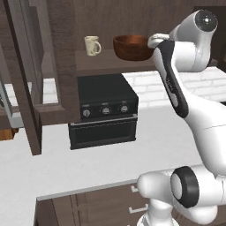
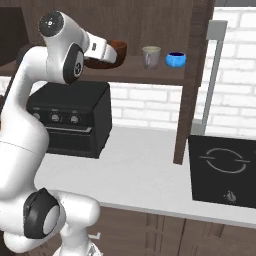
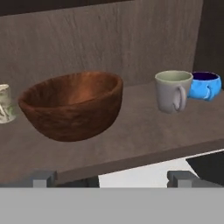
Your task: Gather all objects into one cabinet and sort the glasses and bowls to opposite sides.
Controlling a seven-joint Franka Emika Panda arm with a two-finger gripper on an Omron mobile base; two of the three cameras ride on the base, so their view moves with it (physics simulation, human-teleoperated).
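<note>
- The pincer [image 3: 112, 178] stands fully open and holds nothing; its two dark tips rise just before the front edge of the shelf [image 3: 144, 131].
- All four things are already on this one shelf of the dark wood cabinet [image 2: 197, 75], above the black oven [image 1: 103, 110] that stands on the white tabletop [image 2: 145, 170].
- In the hand view, the order from left to right is: cream mug [image 3: 5, 104], big brown bowl [image 3: 72, 105], grey-green mug [image 3: 173, 91], small blue mug [image 3: 203, 85].
- So, as I judge it, gathering is done but sorting is not: the bowl stands between the mugs, and each kind must go to its own side.
- Risk one: the brown bowl is wide and round, and the pincer may not close well on its rim; it could slip and roll off the shelf.
- Risk two: the grey-green mug and the blue mug stand just beside each other, near the cabinet wall. Reaching for one could knock the other over or push it against the wall.
- Risk three: the arm comes in low over the shelf edge, so the hand could hit the edge or the bowl.
</note>
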